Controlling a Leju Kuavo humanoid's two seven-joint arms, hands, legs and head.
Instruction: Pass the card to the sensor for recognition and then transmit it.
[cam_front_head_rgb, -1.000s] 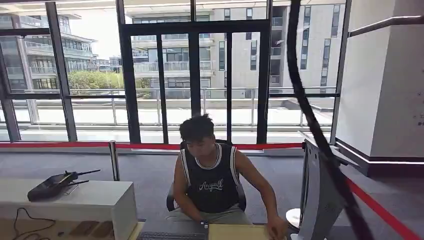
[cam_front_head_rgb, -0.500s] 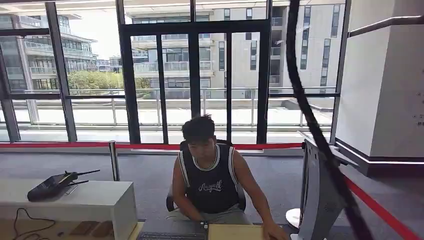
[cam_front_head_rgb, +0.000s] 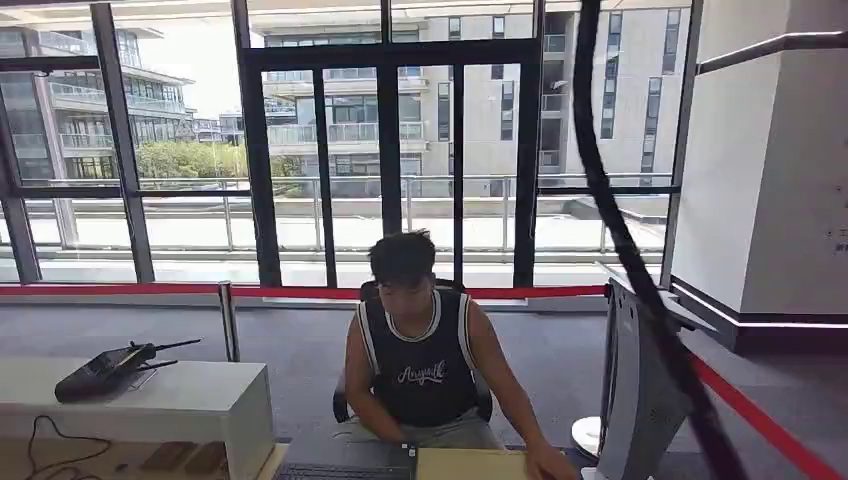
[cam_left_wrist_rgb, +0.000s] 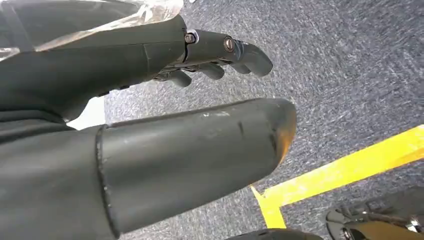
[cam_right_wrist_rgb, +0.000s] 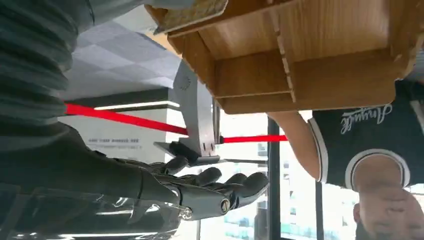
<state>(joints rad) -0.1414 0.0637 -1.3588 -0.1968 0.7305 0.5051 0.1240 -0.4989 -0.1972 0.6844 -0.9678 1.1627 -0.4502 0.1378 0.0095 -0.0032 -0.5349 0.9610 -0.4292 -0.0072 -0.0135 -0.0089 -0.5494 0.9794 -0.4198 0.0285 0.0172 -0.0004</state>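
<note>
Left robot hand (cam_left_wrist_rgb: 220, 55) hangs over grey carpet w/ yellow floor tape (cam_left_wrist_rgb: 345, 170), fingers loose, holding nothing — prob. idle. Right robot hand (cam_right_wrist_rgb: 210, 187) sits below a wooden box (cam_right_wrist_rgb: 300, 65), fingers half-curled, empty as far as seen. No card or sensor made out, so where the card is can't be told. Person (cam_front_head_rgb: 420, 350) sits center-bottom of head view at the tabletop (cam_front_head_rgb: 470, 465), hand on it — likely there to take the card.

Strong daylight pours through the tall black-framed glass windows (cam_front_head_rgb: 390, 150) at the far side, overexposing the sky at the far left. The seated person in a dark sleeveless jersey (cam_front_head_rgb: 420, 350) is backlit and dim. A blurred black cable (cam_front_head_rgb: 640, 270) crosses the right foreground, out of focus.
</note>
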